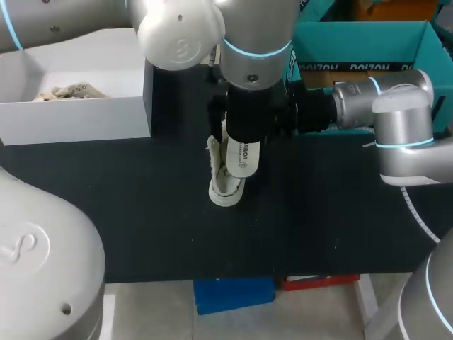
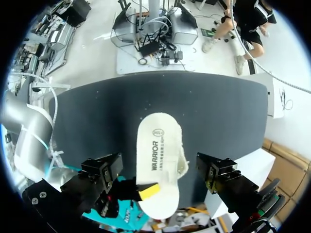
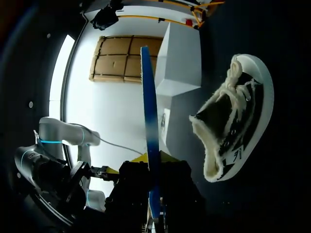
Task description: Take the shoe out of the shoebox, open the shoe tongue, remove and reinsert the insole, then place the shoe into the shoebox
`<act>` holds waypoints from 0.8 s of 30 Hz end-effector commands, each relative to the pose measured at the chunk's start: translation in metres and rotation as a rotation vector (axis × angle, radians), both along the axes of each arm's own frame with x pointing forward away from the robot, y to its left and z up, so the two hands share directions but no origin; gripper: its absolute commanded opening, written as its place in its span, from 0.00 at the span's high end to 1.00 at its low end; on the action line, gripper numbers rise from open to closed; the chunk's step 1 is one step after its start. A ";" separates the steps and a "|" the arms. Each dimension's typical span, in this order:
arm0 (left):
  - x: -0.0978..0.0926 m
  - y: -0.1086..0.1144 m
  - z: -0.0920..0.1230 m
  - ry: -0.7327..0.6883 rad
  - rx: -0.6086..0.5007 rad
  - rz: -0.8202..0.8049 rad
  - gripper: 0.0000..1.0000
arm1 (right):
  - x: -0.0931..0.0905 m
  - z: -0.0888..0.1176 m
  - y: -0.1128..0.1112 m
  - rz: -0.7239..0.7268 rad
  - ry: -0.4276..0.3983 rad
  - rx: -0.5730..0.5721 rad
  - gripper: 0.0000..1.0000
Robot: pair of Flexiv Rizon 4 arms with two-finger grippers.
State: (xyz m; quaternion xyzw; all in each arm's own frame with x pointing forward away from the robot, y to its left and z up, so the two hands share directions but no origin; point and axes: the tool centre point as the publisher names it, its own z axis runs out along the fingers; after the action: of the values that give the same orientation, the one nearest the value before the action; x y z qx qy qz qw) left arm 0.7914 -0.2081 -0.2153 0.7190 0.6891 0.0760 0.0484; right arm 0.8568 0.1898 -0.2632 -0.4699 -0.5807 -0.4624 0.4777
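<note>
Bench seen from above and from both wrists. A black canvas shoe with a white rubber sole, white laces and cream fleece lining [image 1: 225, 190] [image 3: 238, 126] stood on the black table [image 1: 141, 212] near its middle, outside both boxes and directly below the left arm. A white printed insole [image 1: 242, 157] [image 2: 158, 160] was held out of the shoe by the right gripper. One yellow tip lay flat against the insole's printed face and the other was hidden behind it, so the gripper was clamped on the insole.

The right arm came in level from the right, its wrist just beside the left arm's. The right gripper [image 3: 150, 162] stood apart from the shoe, with a thin blue edge [image 3: 149, 121] running along its middle. This gripper was clenched.

An open white cardboard shoebox [image 1: 78, 117] holding crumpled paper [image 1: 67, 91] sat at the far left. An open teal cardboard box [image 1: 368, 39] sat at the far right.
</note>
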 end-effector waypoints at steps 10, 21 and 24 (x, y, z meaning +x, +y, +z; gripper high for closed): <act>-0.001 0.005 -0.002 -0.003 -0.041 -0.009 0.00 | 0.000 0.000 0.001 0.000 0.001 -0.004 1.00; 0.024 0.001 0.011 0.041 -0.116 -0.058 0.00 | 0.000 0.000 0.001 0.000 0.001 -0.004 1.00; 0.038 0.000 0.016 0.033 -0.116 -0.058 0.00 | 0.000 0.000 0.001 0.000 0.001 -0.004 1.00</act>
State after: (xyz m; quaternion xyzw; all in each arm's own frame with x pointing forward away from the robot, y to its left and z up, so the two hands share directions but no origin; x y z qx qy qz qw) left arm 0.8213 -0.2082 -0.2021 0.7352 0.6722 0.0232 0.0839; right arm 0.8568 0.1897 -0.2632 -0.4699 -0.5807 -0.4624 0.4777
